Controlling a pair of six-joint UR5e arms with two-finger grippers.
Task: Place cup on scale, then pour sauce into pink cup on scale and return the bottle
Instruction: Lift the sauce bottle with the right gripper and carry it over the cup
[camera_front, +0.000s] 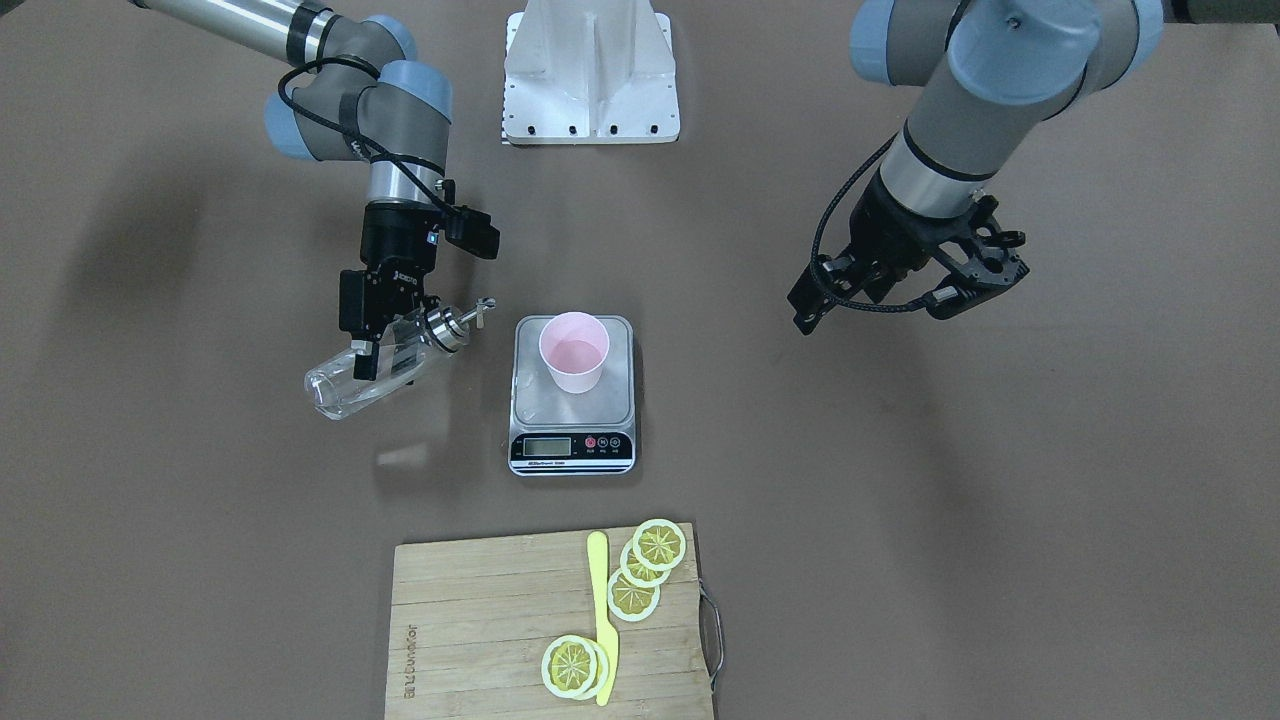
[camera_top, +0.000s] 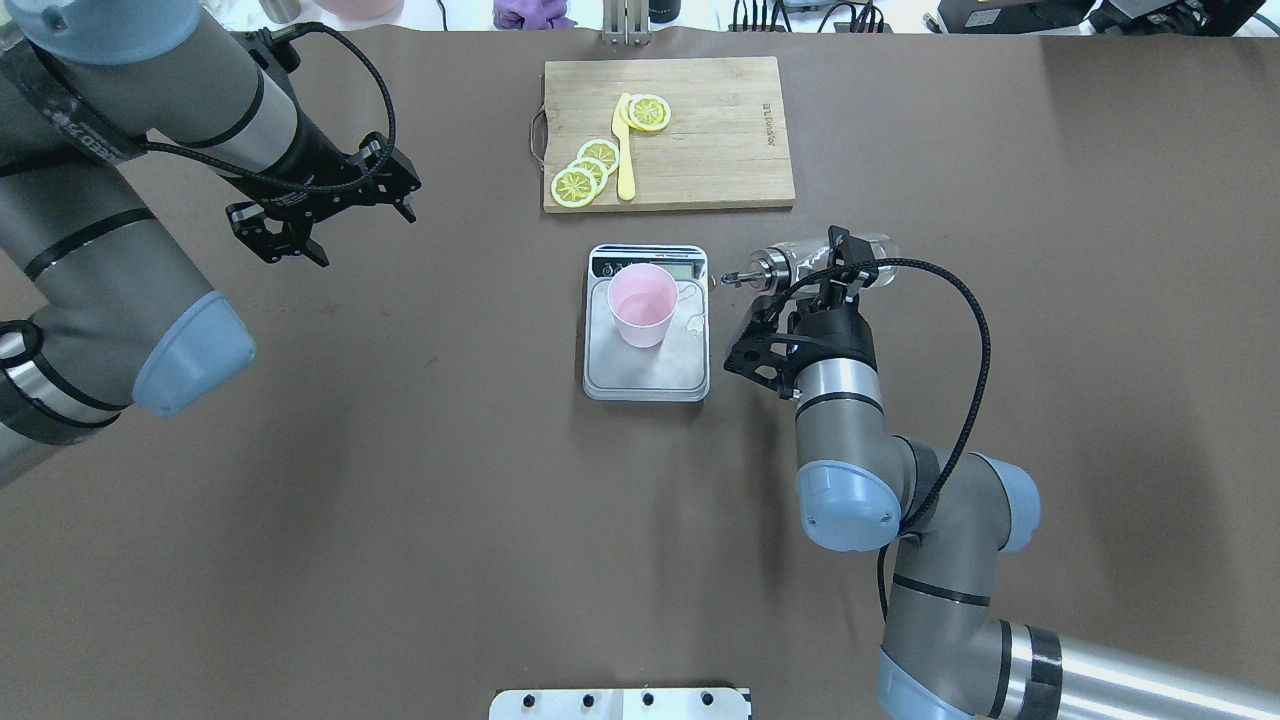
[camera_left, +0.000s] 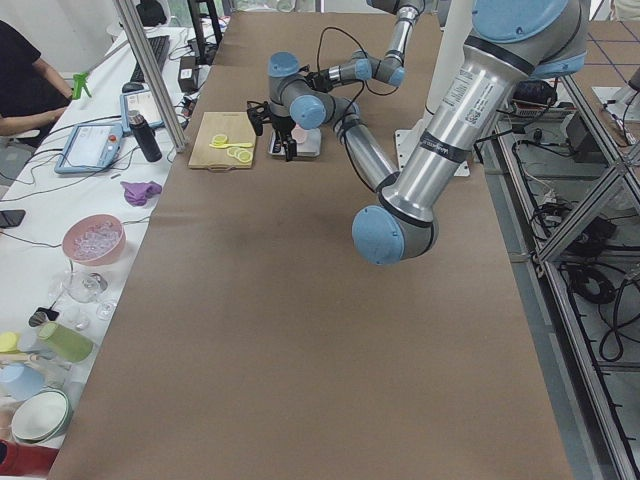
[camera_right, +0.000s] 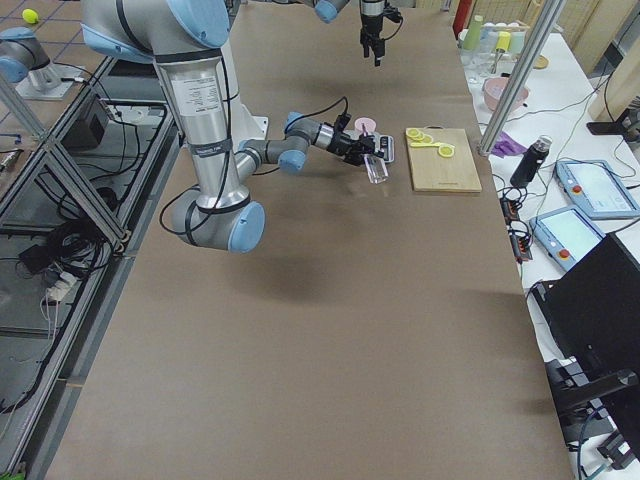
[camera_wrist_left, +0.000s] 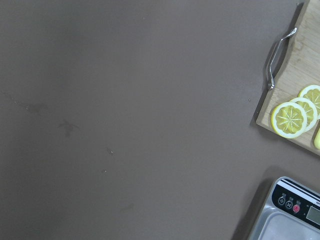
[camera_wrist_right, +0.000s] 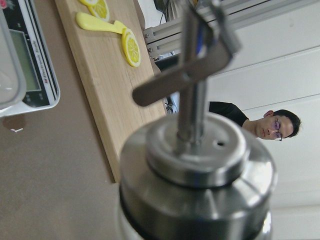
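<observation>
Beside the steel-topped digital scale (camera_front: 535, 405) bearing the pale pink plastic cup (camera_front: 573, 352), the right gripper (camera_front: 385, 355) clamps the clear glass bottle (camera_front: 335, 390) near-horizontal, metal spout (camera_front: 478, 311) toward the cup but short of its rim, while the left gripper (camera_front: 985, 268) hangs splayed, well apart.

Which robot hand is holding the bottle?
The right hand, beside the scale, is shut on the tilted bottle. The left hand hangs open and empty, away from the scale.
</observation>
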